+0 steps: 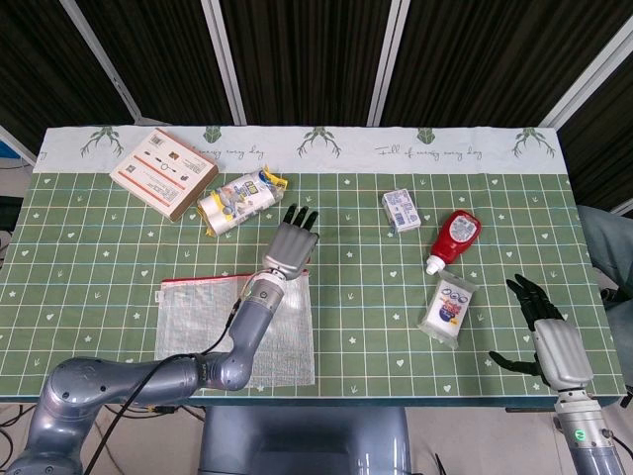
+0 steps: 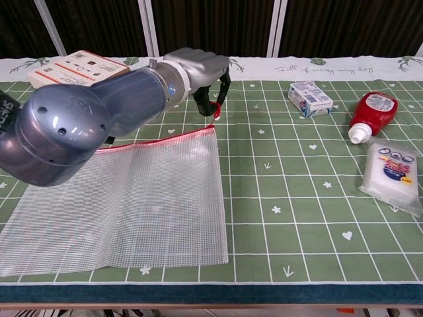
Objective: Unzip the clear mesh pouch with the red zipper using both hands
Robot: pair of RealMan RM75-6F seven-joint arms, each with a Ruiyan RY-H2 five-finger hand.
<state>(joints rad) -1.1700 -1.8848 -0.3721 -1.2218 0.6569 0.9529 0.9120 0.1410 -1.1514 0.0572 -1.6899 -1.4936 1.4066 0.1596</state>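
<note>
From the head view we see our left hand over the top right corner of the mesh pouch; our right hand waits far right, fingers apart. From the chest view our left hand holds the red zipper pull, lifting that corner.
</note>
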